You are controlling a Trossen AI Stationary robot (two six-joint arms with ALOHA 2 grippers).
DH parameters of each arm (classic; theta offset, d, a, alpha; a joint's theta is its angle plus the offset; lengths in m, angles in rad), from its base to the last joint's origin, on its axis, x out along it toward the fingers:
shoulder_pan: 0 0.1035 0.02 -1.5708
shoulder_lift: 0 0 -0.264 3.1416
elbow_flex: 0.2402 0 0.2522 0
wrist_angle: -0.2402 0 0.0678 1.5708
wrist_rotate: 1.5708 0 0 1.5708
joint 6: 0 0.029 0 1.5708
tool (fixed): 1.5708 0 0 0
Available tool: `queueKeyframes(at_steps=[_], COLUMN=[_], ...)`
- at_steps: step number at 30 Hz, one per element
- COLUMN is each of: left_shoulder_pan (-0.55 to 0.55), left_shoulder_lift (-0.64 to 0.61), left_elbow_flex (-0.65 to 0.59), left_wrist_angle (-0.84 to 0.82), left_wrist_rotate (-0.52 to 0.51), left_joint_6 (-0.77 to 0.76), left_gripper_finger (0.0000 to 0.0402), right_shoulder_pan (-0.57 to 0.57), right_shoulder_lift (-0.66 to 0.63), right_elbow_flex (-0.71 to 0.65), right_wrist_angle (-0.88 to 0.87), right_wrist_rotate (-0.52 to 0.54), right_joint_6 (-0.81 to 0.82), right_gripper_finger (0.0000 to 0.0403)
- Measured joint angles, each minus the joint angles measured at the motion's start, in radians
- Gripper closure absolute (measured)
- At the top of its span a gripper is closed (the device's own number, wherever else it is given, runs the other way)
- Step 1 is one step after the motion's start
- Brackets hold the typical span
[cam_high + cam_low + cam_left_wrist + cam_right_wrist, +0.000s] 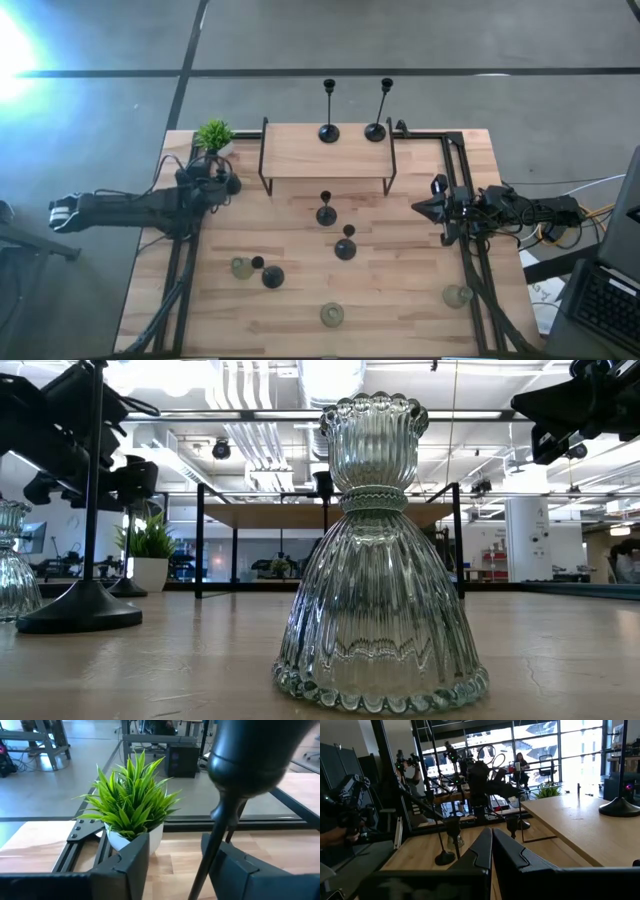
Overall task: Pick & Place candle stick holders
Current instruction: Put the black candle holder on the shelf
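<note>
My left gripper (218,186) is at the far left of the table, next to the plant, open and pointing at the far edge. A black candle stick holder (233,185) stands in its gap; its thin stem (205,855) runs between the fingers, close to one of them. My right gripper (425,208) is shut and empty at the table's right, pointing left. Two tall black holders (329,130) (377,128) stand on the wooden shelf (300,160). Three black holders (326,213) (346,247) (272,277) and three glass ones (241,267) (332,314) (458,295) stand on the table. My left gripper has the black holder's stem (212,837) between its two level fingers, which point at the table's far edge. The stem shows against the inner edge of one finger (240,870). I cannot tell whether that finger touches it; the other finger (132,860) is clear of it.
A small green potted plant (131,795) stands just beyond my left gripper at the far left corner. The shelf's black frame (264,150) rises in the far middle. Black rails (185,280) (470,270) run along both table sides. A glass holder (375,560) fills the low view.
</note>
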Motion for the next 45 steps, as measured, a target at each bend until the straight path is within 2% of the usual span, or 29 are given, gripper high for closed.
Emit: queueKeyframes(at_steps=[6,14,19,23,29,35,39,45], left_shoulder_pan=[0.012,0.012,0.012,0.012,0.012,0.011,0.012,0.014], left_shoulder_lift=[0.000,0.000,-0.002,-0.016,-0.031,-0.035,-0.032,0.028], left_elbow_flex=[0.000,0.000,0.000,0.016,0.154,0.385,0.541,0.709], left_wrist_angle=[0.005,0.010,0.049,0.103,0.103,0.020,0.003,-0.003], left_wrist_rotate=[0.000,0.018,0.036,0.105,0.161,0.208,0.276,0.373], left_joint_6=[0.013,0.062,0.122,0.205,0.384,0.564,0.666,0.831], left_gripper_finger=[0.0281,0.0387,0.0389,0.0389,0.0390,0.0390,0.0390,0.0390], right_shoulder_pan=[0.000,0.000,0.000,0.000,0.000,0.000,0.000,0.000], right_shoulder_lift=[0.000,0.000,0.000,0.000,0.000,0.000,0.000,-0.001], right_elbow_flex=[0.000,0.000,0.000,0.000,0.000,0.000,0.000,0.000], right_wrist_angle=[0.000,0.000,0.000,0.000,0.000,0.000,0.000,0.000], right_wrist_rotate=[0.000,0.000,0.000,0.000,0.000,0.000,0.000,0.000], right_joint_6=[0.000,0.001,0.002,0.000,0.000,0.000,0.000,-0.001], right_gripper_finger=[0.0394,0.0394,0.0394,0.0394,0.0394,0.0394,0.0394,0.0394])
